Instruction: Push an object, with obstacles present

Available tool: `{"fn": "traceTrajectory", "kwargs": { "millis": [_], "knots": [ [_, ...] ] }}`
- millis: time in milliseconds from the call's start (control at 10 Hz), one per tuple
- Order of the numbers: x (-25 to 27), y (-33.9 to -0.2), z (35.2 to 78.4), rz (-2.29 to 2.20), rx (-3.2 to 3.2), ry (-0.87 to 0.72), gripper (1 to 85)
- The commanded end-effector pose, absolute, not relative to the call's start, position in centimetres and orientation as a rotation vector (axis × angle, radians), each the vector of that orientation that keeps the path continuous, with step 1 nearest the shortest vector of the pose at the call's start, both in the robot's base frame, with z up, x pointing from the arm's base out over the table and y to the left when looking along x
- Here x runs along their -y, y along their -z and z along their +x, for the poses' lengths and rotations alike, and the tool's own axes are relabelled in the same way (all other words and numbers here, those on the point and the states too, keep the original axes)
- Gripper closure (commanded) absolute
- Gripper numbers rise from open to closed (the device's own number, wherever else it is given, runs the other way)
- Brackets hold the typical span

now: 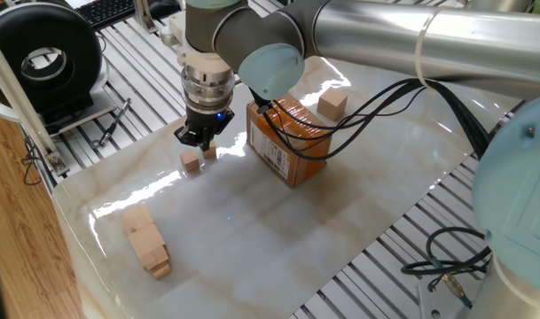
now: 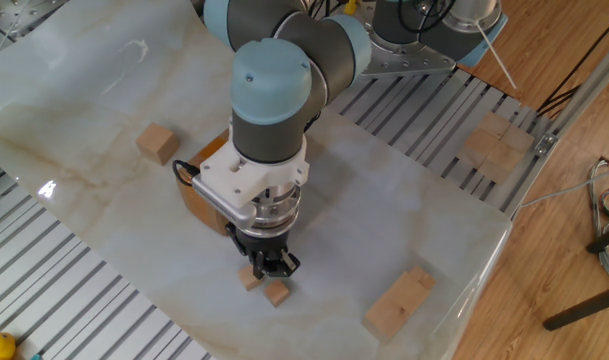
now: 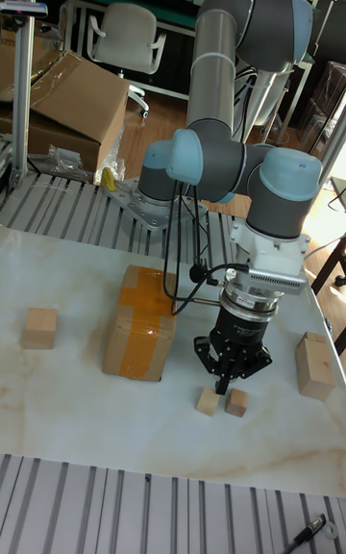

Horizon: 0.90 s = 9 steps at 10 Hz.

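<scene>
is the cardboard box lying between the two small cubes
No: in the tall fixed view both small cubes sit side by side to one side of the cardboard box, under the pincer.

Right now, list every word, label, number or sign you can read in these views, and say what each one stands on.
None can be read.
White label on the cardboard box: printed lines, too small and blurred to read.
Keyboard behind the table: keys too small to read.
Small cubes and gripper: no markings visible.
</scene>
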<state>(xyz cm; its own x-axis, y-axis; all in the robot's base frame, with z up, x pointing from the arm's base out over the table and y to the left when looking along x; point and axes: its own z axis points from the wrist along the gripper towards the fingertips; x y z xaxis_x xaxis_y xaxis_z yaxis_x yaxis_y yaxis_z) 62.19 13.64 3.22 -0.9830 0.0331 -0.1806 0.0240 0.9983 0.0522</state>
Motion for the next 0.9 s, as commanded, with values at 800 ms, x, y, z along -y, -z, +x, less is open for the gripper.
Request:
{"fn": "traceTrajectory", "kwargs": {
  "millis": [800],
  "knots": [
    [-13.6,-3.3,60.4,0.073,-3.016,-0.101,79.7]
  ]
}}
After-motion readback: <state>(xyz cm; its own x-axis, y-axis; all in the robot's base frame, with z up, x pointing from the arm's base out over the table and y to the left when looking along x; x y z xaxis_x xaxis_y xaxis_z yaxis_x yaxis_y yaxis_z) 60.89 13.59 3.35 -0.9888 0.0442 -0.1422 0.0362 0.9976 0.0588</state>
